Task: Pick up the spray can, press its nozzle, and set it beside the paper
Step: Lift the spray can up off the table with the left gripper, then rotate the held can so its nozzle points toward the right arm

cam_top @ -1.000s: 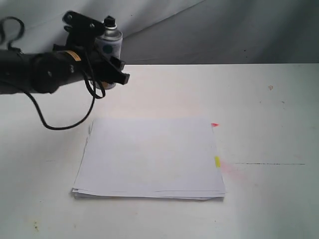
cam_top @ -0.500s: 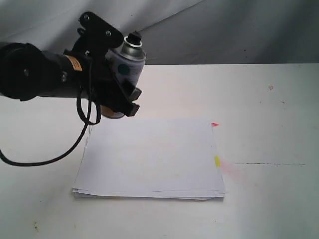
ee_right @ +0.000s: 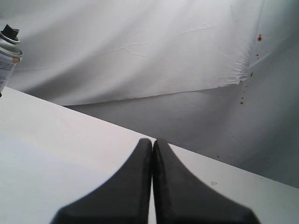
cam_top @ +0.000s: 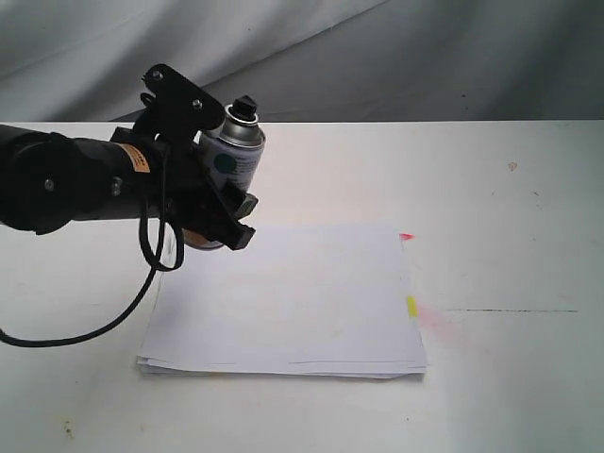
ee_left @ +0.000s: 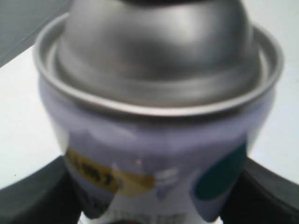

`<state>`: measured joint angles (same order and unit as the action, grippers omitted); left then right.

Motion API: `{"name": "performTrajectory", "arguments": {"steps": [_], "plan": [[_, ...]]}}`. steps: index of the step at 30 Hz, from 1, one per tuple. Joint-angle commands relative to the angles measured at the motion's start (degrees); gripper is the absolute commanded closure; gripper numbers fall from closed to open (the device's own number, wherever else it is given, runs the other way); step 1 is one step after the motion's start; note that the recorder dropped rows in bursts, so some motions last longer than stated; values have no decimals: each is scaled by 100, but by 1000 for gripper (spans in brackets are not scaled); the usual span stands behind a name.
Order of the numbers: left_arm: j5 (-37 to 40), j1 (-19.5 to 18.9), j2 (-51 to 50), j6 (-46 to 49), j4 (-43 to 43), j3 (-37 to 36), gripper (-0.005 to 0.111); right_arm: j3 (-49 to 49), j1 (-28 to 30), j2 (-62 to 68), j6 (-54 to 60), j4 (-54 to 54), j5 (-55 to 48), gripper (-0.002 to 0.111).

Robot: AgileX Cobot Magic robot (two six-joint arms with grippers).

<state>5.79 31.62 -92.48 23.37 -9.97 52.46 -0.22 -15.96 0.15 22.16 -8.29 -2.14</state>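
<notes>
The spray can is held tilted in the air over the paper's far left corner, with its black nozzle uppermost. My left gripper is shut on the can's body; in the left wrist view the silver dome and white label fill the picture between the black fingers. The paper, a white stack with pink and yellow tabs on its right edge, lies flat mid-table. My right gripper is shut on nothing above the table and does not show in the exterior view; its camera sees the can far off.
The white table stretches right of the paper, with a faint pink stain beside the tabs. A grey cloth backdrop hangs behind the table. The left arm's black cable droops onto the table left of the paper.
The left arm carried the can from the far left toward the paper, then lowered it slightly; the can now tilts about as much as half a second ago.
</notes>
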Motion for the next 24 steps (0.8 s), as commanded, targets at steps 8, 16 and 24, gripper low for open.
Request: {"name": "performTrajectory", "arguments": {"steps": [8, 16, 24], "plan": [[-213, 34, 103, 69, 263, 16, 107, 22, -10, -15, -10, -23, 53, 108], [-77, 34, 103, 106, 842, 6, 107, 22, -10, -15, -10, -23, 53, 108], [-124, 45, 103, -3028, 4199, 7, 107, 22, -10, -15, -10, -23, 53, 108]]}}
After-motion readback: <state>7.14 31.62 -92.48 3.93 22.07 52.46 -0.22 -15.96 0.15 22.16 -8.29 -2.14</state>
